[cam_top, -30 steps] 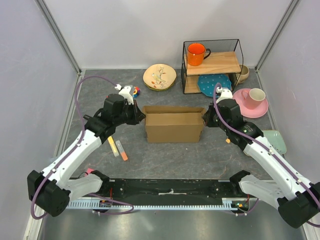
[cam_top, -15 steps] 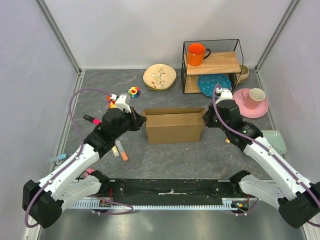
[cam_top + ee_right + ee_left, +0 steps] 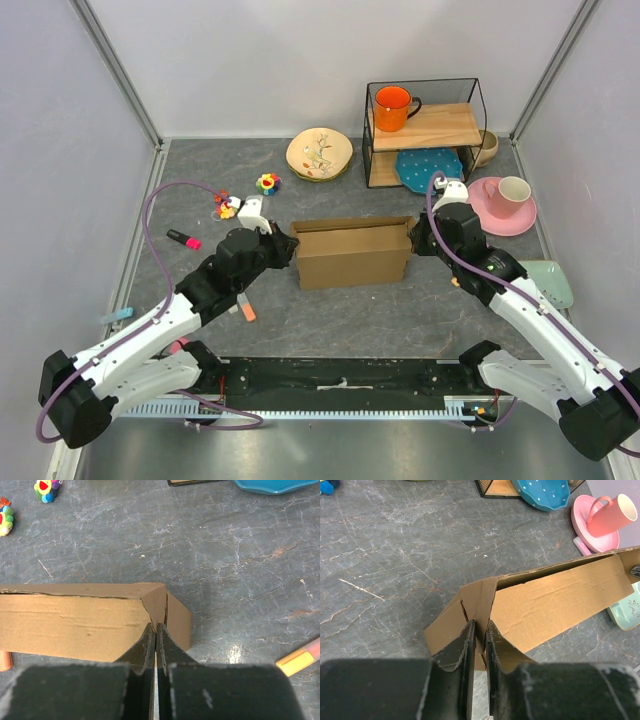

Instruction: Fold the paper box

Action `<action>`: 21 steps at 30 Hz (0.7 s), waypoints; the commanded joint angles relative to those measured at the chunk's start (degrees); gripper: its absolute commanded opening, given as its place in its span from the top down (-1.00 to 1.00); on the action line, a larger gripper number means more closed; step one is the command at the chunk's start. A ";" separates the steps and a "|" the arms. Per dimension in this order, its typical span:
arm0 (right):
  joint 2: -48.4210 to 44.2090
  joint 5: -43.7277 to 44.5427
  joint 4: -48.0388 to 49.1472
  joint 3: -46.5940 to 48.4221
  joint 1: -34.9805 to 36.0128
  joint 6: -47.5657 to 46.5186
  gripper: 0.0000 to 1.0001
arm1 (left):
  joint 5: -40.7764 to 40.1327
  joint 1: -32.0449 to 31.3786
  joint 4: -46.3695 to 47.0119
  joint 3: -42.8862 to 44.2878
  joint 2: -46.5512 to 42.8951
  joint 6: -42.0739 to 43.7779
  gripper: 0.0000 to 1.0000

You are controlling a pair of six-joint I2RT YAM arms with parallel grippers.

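Observation:
The paper box (image 3: 355, 255), plain brown cardboard, stands half-folded in the middle of the table with its long side wall facing the arms. My left gripper (image 3: 288, 245) is at its left end. In the left wrist view the jaws (image 3: 480, 630) stand a narrow gap apart around the box's (image 3: 560, 600) corner flap, which lies against one finger only. My right gripper (image 3: 415, 237) is at the right end. In the right wrist view its fingers (image 3: 156, 630) are pressed together on the thin corner flap of the box (image 3: 70, 625).
A black wire shelf (image 3: 425, 130) at the back right holds an orange mug (image 3: 393, 107) and a blue plate (image 3: 428, 163). A pink saucer with a cup (image 3: 505, 200), a patterned plate (image 3: 319, 153), small toys (image 3: 267, 183) and markers (image 3: 183, 239) lie around. A green dish (image 3: 550, 280) sits right.
My left arm has swung toward the near side and right, uncovering the toys and a marker. Its jaws have parted slightly. The box has shifted a little right.

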 commanded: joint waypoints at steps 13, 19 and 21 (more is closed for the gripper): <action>0.32 -3.10 -4.78 -2.70 1.00 0.41 1.00 | -4.14 -1.64 -3.22 5.11 -0.33 2.12 0.39; 0.15 -3.01 -4.87 -2.78 1.00 0.41 1.00 | -4.41 -1.64 -4.19 7.40 -1.03 3.35 0.36; 0.15 -3.10 -4.78 -2.70 1.09 0.41 1.00 | -4.67 -1.64 -4.89 7.75 -1.12 3.62 0.36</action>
